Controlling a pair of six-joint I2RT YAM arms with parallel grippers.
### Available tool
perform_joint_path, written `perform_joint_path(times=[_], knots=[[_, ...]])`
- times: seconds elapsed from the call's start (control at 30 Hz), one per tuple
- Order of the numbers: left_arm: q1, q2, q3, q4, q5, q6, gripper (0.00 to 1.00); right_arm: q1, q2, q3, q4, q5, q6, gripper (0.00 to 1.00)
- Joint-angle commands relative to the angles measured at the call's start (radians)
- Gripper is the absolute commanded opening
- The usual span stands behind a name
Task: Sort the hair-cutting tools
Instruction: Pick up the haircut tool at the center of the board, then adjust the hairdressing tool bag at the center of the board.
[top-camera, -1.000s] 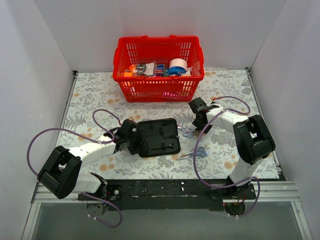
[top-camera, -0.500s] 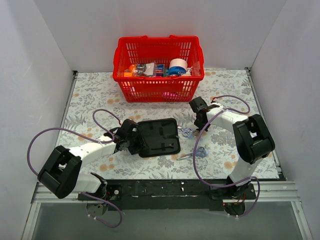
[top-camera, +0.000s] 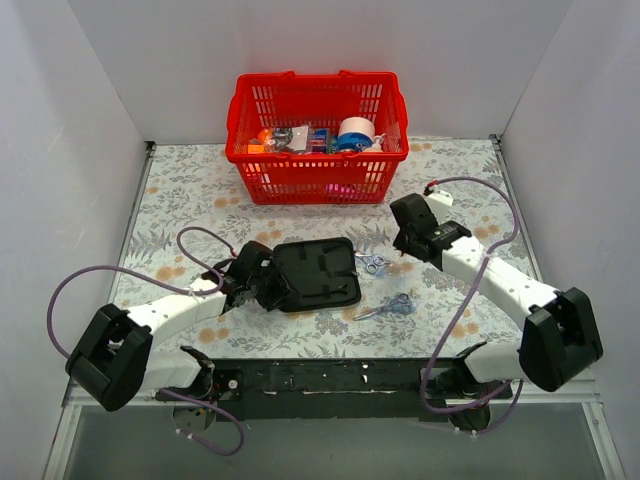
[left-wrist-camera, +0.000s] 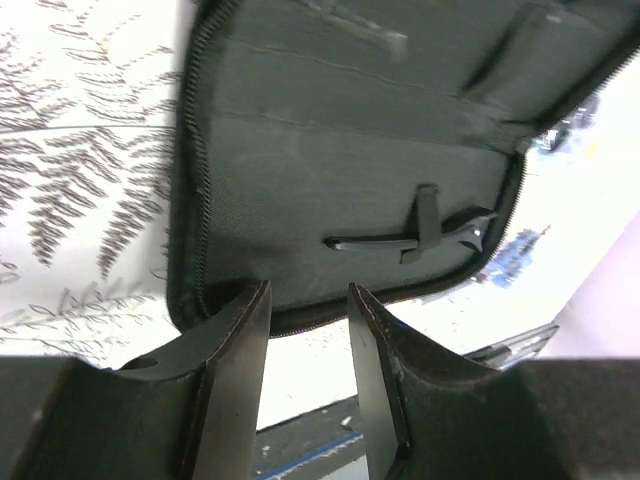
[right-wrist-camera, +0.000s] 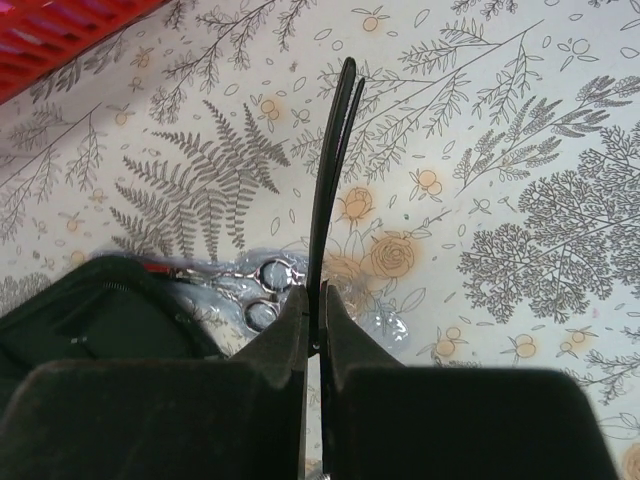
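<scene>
R claw: shut tight on the black clip, gripped at its near end. The clip juts straight out past the fingertips, over the desk. I can't tell if its far tip touches down.

First scissors: flat on desk, just beside the right edge of the black pouch, below R claw per wrist cam.

Second scissors: flat on desk, nearer the arm bases, apart from pouch.

L claw: jaws part open, tips at pouch's left zip edge. I see nothing pinched btwn them.

Pouch: lying open and flat, mid-desk.

Red basket: at back, w/ items inside, well apart from the tools.
</scene>
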Motion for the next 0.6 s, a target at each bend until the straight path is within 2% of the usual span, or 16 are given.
perform_joint_path(times=[0.0,0.23,0.37,0.57], knots=[[-0.013,-0.086,0.101,-0.034,-0.040,-0.013,0.37,0.035,-0.104,-0.066,0.012,-0.005,-0.133,0.01],[-0.013,-0.008,0.396,-0.273,-0.280,0.094,0.40,0.112,-0.223,-0.113,0.023,-0.031,-0.242,0.01],[-0.011,0.099,0.525,-0.296,-0.360,0.165,0.42,0.182,-0.271,-0.136,0.035,-0.071,-0.309,0.01],[-0.010,0.354,0.724,-0.262,-0.336,0.290,0.42,0.297,-0.282,-0.153,0.014,-0.166,-0.392,0.01]])
